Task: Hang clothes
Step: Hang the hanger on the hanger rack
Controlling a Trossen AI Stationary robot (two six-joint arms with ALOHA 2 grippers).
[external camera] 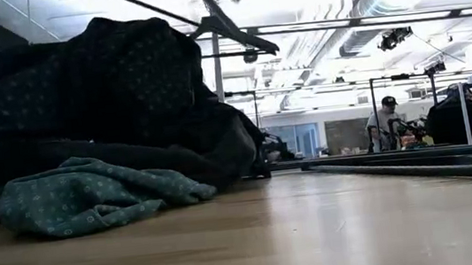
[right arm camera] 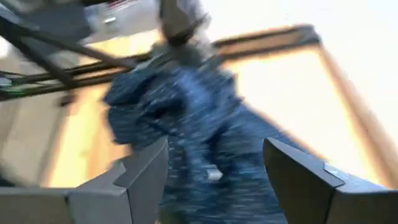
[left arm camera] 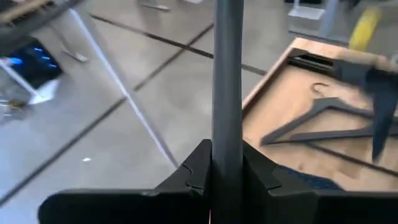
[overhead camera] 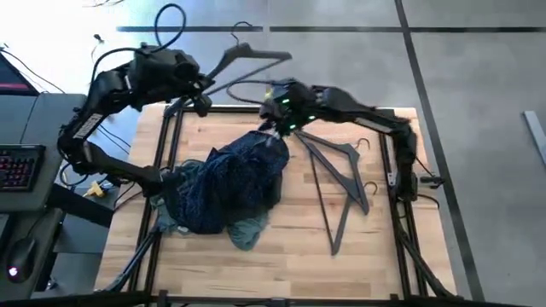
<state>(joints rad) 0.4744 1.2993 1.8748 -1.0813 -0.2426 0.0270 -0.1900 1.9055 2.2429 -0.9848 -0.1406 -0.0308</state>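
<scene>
The left claw (overhead camera: 203,95), seen from above, is clenched on a thin grey triangular hanger (overhead camera: 247,64) lifted past the far edge of the pale wooden counter (overhead camera: 299,247), while the right claw (overhead camera: 275,128) hangs over the crumpled navy dotted shirt (overhead camera: 235,183), which lies heaped with the teal shirt (overhead camera: 249,230) beside more spare hangers (overhead camera: 337,183). At counter level the limp teal shirt (external camera: 92,195) lies before the dark pile (external camera: 99,103). The left wrist shows fingers (left arm camera: 193,171) pinching the smooth hanger bar (left arm camera: 227,81); the right wrist shows its released fingers (right arm camera: 146,174) wide above soft navy folds (right arm camera: 193,118).
</scene>
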